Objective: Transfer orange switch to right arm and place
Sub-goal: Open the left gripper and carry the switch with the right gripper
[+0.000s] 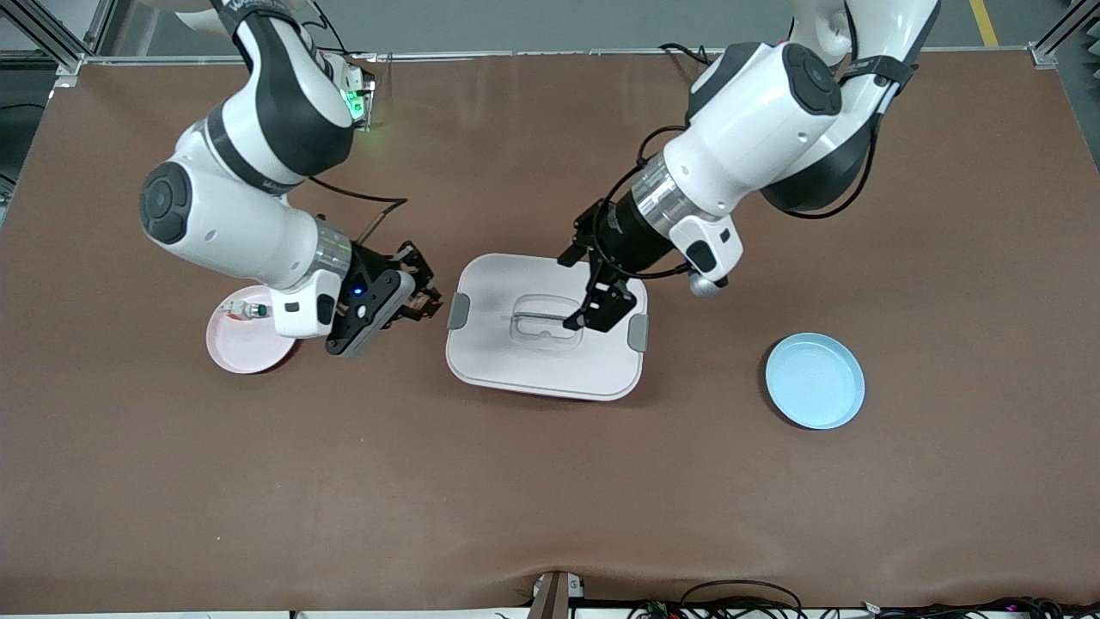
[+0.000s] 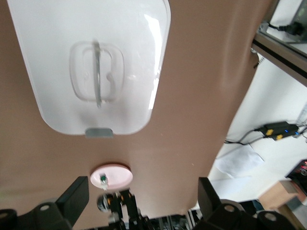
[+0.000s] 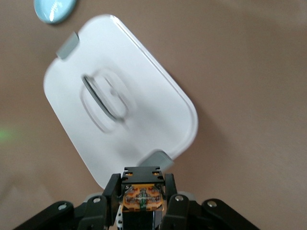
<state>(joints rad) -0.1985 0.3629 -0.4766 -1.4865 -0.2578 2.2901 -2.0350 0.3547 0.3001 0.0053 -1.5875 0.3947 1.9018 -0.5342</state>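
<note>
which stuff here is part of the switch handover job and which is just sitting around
Part of the job:
orange switch, clamped in the right gripper between the pink plate and the box
left gripper, open over the white lidded box

Lying about:
pink plate with small green-capped part
blue plate

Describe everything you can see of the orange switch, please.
The orange switch is a small boxy block with a black frame and an orange face that carries pale metal-looking contacts and a tiny green spot at the centre. It is clamped between the two black fingers of the right hand, which is shut on it and touches it on both sides. It is off the table, over the brown table surface between the pink plate and the white lidded box.
</note>
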